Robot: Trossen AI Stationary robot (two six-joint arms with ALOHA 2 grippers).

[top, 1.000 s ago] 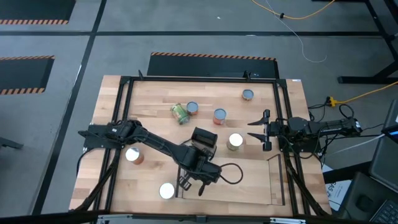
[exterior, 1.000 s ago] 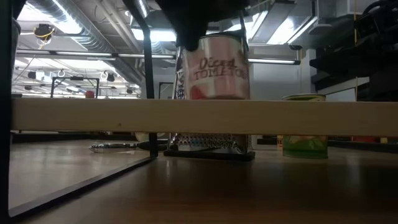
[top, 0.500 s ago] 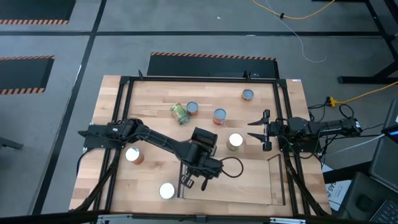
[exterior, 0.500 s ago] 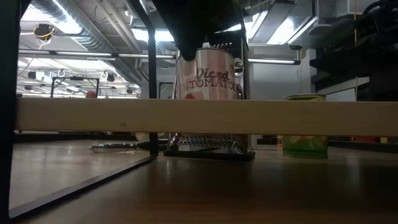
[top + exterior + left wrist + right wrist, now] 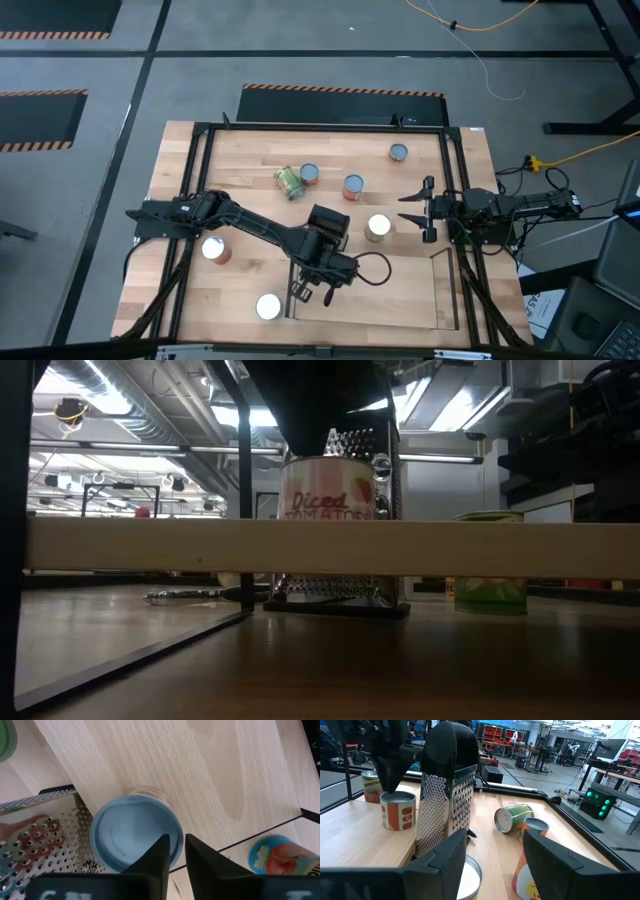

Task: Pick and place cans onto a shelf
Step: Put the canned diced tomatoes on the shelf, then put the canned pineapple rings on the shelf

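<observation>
My left gripper (image 5: pixel 310 290) points down over the near left part of the shelf (image 5: pixel 440 290), fingers a little open. Under it a can (image 5: pixel 135 835) with a pale-blue top and a "Diced Tomatoes" label (image 5: pixel 330 490) stands upright on the shelf plank (image 5: pixel 320 547); the gripper hides it in the high view. The right wrist view shows this can (image 5: pixel 397 810) below the left arm. At the table's right edge my right gripper (image 5: pixel 425 208) waits level and open, holding nothing. My left gripper comes at the can from above. One finger (image 5: pixel 159 854) stands over the top's rim (image 5: pixel 172 837) and the other outside the wall. I cannot tell whether either finger touches it. The can rests on its base on the shelf.
A metal grater (image 5: pixel 328 222) with a black handle stands just behind the left gripper. Loose cans stand around it (image 5: pixel 378 227), (image 5: pixel 353 186), (image 5: pixel 310 173), (image 5: pixel 399 152), (image 5: pixel 213 249), (image 5: pixel 268 306). A green one (image 5: pixel 288 182) lies on its side.
The can first turned a little about its upright axis under my left gripper. It then sank out of the fingers and now stands lower, on the shelf plank. The gripper has kept its height.
</observation>
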